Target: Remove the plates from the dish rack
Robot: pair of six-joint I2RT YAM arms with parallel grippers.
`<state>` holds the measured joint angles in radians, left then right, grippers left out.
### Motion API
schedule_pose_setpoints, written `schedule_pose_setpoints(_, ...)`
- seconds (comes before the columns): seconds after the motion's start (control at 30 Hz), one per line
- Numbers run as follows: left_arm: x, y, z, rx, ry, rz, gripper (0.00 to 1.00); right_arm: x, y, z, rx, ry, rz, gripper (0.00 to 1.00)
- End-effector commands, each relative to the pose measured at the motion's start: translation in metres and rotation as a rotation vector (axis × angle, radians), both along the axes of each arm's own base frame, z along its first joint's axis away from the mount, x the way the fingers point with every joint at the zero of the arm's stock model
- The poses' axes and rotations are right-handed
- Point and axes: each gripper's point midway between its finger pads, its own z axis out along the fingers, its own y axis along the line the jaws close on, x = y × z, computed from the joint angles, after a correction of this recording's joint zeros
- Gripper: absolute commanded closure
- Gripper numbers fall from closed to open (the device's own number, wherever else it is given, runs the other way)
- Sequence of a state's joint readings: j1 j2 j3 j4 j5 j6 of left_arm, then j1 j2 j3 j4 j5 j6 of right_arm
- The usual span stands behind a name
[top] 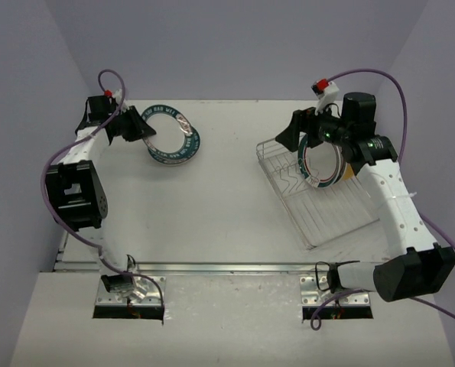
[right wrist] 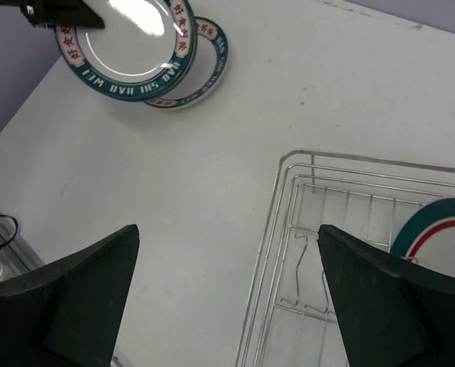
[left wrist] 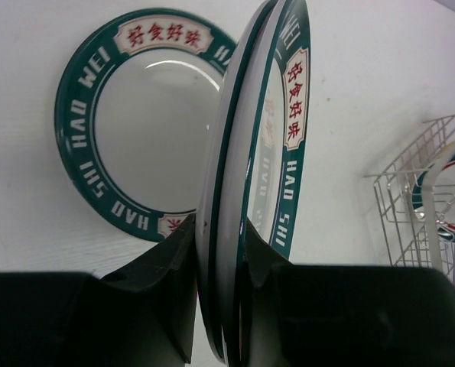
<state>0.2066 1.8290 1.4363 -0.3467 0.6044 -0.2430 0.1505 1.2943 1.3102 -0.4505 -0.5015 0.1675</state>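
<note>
From above, the left gripper [top: 139, 126] sits at the upper left of the white table [top: 227, 206], clamped on the edge of the held plate [top: 172, 135], which has a green rim. At the right, the right gripper [top: 294, 131] hangs over the far end of the dish rack [top: 319, 214], where the racked plate [top: 323, 164] stands on edge among the wires. The left wrist view shows the held plate edge-on, pinched between both fingers [left wrist: 173, 283]. The flat plate [left wrist: 147, 130] lies on the table at the upper left, and the rack is at the right edge. In the right wrist view the claw's fingers [right wrist: 82, 298] are spread wide with nothing between them, and the rack corner is below.
</note>
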Motion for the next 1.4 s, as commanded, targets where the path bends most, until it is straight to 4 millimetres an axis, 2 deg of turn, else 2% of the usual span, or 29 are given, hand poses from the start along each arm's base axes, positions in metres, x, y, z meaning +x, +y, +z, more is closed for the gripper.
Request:
schedule_pose_setpoints(0.0,0.026,0.015,0.003,-0.046,-0.019,0.034,1.0,0.004,-0.03,0.01,-0.039,-0.051,-0.111,0.01)
schedule_pose_setpoints(0.07,0.035,0.024,-0.002,-0.051,-0.019,0.044,1.0,0.001,-0.034,0.008,-0.051,-0.053,-0.118,0.01)
schedule_pose_setpoints(0.17,0.045,0.027,-0.014,-0.068,-0.004,0.031,1.0,-0.003,-0.036,0.006,-0.061,-0.059,-0.113,0.01)
schedule_pose_setpoints(0.23,0.049,0.027,-0.024,-0.081,0.012,0.02,0.94,-0.005,-0.036,0.005,-0.066,-0.056,-0.114,0.01)
schedule_pose_setpoints(0.3,0.051,0.027,-0.028,-0.077,0.021,0.018,0.83,-0.005,-0.037,0.004,-0.069,-0.055,-0.115,0.01)
schedule_pose_setpoints(0.37,0.051,0.031,-0.032,-0.052,0.029,0.026,0.67,-0.004,-0.038,0.003,-0.071,-0.052,-0.117,0.01)
schedule_pose_setpoints(0.6,0.04,0.057,-0.047,0.162,0.064,0.091,0.31,0.006,-0.047,0.002,-0.106,-0.036,-0.172,0.01)
schedule_pose_setpoints(0.73,0.029,0.059,-0.054,0.25,0.076,0.083,0.28,0.016,-0.064,-0.003,-0.171,-0.021,-0.251,0.01)
schedule_pose_setpoints(0.8,0.025,0.059,-0.057,0.33,0.081,0.074,0.27,0.024,-0.082,-0.012,-0.255,0.002,-0.324,0.02)
schedule_pose_setpoints(0.87,0.021,0.058,-0.047,0.448,0.05,0.06,0.26,0.031,-0.107,-0.027,-0.378,0.032,-0.403,0.08)
schedule_pose_setpoints(0.9,0.019,0.054,-0.047,0.485,0.043,0.042,0.25,0.031,-0.11,-0.033,-0.423,0.029,-0.389,0.09)
schedule_pose_setpoints(0.93,0.017,0.048,-0.048,0.517,0.035,0.02,0.19,0.031,-0.115,-0.039,-0.464,0.027,-0.385,0.11)
schedule_pose_setpoints(0.97,0.015,0.041,-0.046,0.544,0.027,-0.003,0.09,0.031,-0.121,-0.044,-0.498,0.027,-0.396,0.14)
schedule_pose_setpoints(1.13,0.009,0.013,-0.052,0.517,0.028,-0.083,0.06,0.028,-0.123,-0.055,-0.523,0.035,-0.386,0.16)
schedule_pose_setpoints(1.27,0.011,0.007,-0.056,0.466,0.058,-0.089,0.05,0.027,-0.122,-0.054,-0.518,0.032,-0.383,0.16)
schedule_pose_setpoints(1.37,0.012,0.002,-0.049,0.445,0.038,-0.101,0.05,0.026,-0.123,-0.052,-0.526,0.023,-0.376,0.16)
